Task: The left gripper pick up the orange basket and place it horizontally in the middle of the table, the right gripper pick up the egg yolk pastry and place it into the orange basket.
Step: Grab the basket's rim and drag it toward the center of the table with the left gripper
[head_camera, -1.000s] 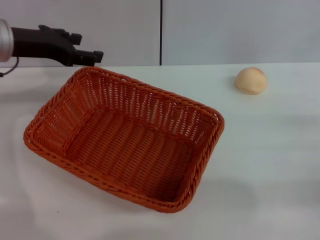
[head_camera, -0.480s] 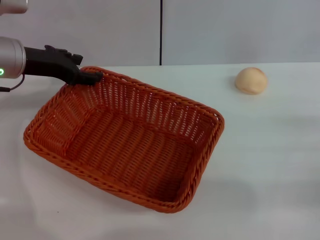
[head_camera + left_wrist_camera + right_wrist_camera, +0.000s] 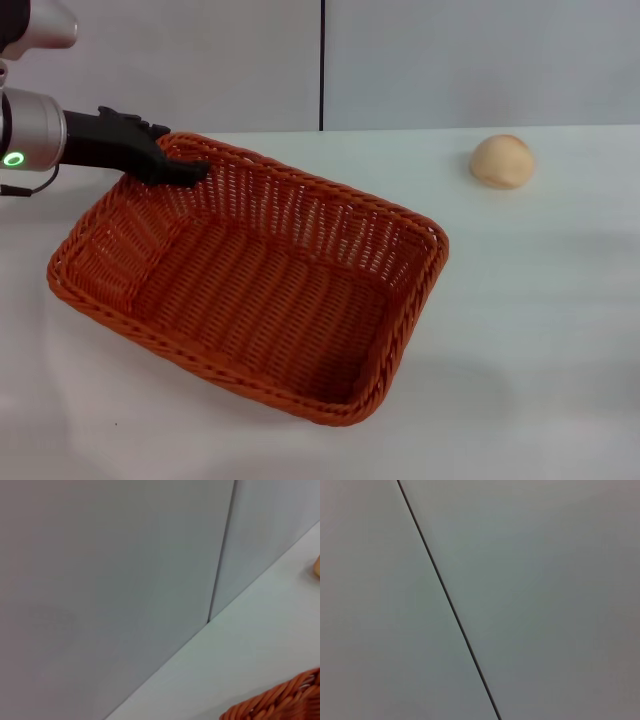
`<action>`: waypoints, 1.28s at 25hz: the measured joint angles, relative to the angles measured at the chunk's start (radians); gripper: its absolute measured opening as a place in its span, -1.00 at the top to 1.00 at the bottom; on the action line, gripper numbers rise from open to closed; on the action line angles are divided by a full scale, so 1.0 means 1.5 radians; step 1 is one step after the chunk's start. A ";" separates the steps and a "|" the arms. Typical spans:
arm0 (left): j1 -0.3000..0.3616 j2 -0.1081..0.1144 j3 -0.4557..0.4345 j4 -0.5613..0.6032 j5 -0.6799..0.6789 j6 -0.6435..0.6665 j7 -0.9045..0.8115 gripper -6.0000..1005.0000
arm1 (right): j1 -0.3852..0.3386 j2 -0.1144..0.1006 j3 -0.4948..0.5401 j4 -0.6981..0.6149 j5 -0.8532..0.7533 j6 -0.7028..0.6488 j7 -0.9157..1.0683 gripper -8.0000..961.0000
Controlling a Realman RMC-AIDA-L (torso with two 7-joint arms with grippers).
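Head view: left pincer (image 3: 190,170) at orange basket (image 3: 250,280) rim.

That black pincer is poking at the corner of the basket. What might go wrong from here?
The left pincer sits at the far corner rim of the basket. Gripping only that corner, the big basket might tilt or slip free when lifted.

The basket lies askew on the table; turning it from one corner may leave it crooked.

The pastry lies loose to the right; a wide swing of the basket might knock it.
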 joint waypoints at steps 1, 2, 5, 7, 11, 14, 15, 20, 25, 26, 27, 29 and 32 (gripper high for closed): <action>-0.001 0.000 0.000 -0.002 0.002 -0.002 0.000 -0.49 | 0.000 0.000 0.000 0.000 0.000 0.000 0.001 -0.31; -0.002 -0.001 0.000 -0.005 0.007 -0.003 0.000 -0.49 | -0.001 0.000 0.000 0.000 0.000 0.001 0.009 -0.31; -0.005 -0.001 0.000 -0.009 0.011 -0.003 -0.001 -0.48 | -0.001 -0.001 0.000 0.000 0.000 0.002 0.015 -0.31; -0.008 -0.001 0.000 -0.013 0.016 -0.003 -0.005 -0.47 | -0.001 -0.001 0.000 0.000 0.000 0.003 0.018 -0.31; -0.006 -0.001 0.000 -0.011 0.019 -0.010 -0.006 -0.45 | -0.002 -0.001 0.000 0.000 0.000 0.003 0.018 -0.31; -0.003 -0.002 0.000 -0.009 0.016 -0.015 -0.005 -0.44 | -0.002 -0.001 0.000 -0.001 0.000 0.003 0.018 -0.31; -0.002 -0.002 0.000 -0.008 0.015 -0.016 -0.005 -0.43 | -0.002 -0.001 0.000 -0.001 0.000 0.003 0.018 -0.31; 0.000 -0.002 0.000 -0.009 0.014 -0.016 -0.008 -0.03 | -0.002 -0.003 0.000 -0.003 0.000 0.004 0.018 -0.31; -0.002 -0.003 -0.001 -0.011 0.013 -0.015 -0.019 0.32 | -0.002 -0.003 0.002 -0.004 0.000 0.011 0.018 -0.31; -0.003 -0.003 -0.001 -0.011 0.012 -0.012 -0.024 0.33 | -0.002 -0.003 0.002 -0.005 0.000 0.014 0.018 -0.31; -0.003 -0.003 -0.001 -0.011 0.012 -0.012 -0.024 0.33 | -0.002 -0.003 0.003 -0.005 0.000 0.016 0.018 -0.31; -0.002 -0.003 -0.004 -0.003 -0.008 0.017 -0.040 0.33 | -0.002 -0.004 0.003 -0.006 0.000 0.020 0.018 -0.31; 0.003 -0.001 -0.017 0.013 -0.039 0.066 -0.051 0.35 | -0.002 -0.004 0.005 -0.006 0.000 0.020 0.018 -0.31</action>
